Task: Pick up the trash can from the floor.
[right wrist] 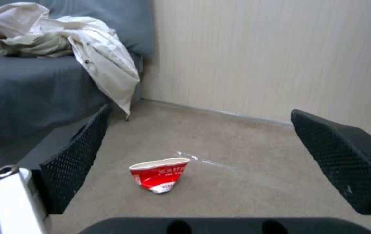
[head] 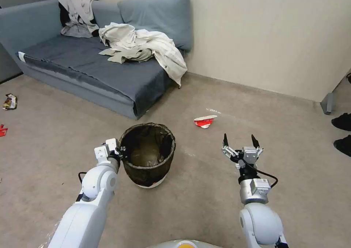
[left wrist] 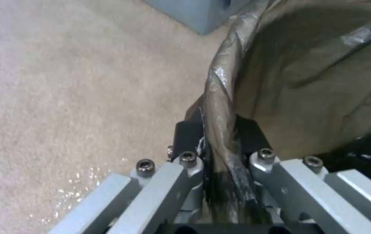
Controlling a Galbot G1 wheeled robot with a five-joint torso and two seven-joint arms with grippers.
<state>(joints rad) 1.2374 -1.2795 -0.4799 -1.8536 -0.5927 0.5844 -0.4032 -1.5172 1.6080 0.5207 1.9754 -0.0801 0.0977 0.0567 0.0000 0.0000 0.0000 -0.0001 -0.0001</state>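
Floor (head: 219, 200) is beige carpet with a faint whitish tape mark (head: 215, 111); grey sofa (head: 91, 72) sits against the wall at far left, pale jackets (head: 146, 47) heaped on it; trash can (head: 147, 153) stands upright on the floor in front of the sofa's near corner, dark bag folded over its rim, white base showing at the bottom; left arm reaches in from the lower left, left claw (head: 119, 153) at the can's left rim; left wrist view shows the left claw (left wrist: 220, 143) clamped on the bag-covered rim, one finger inside and one outside the can (left wrist: 307, 81); right claw (head: 239, 141) hangs above the floor well right of the can, fingers spread apart, nothing between them; crushed red-and-white paper cup (head: 205, 121) lies on the floor beyond it, seen between the black pads (right wrist: 75, 156) in the right wrist view.
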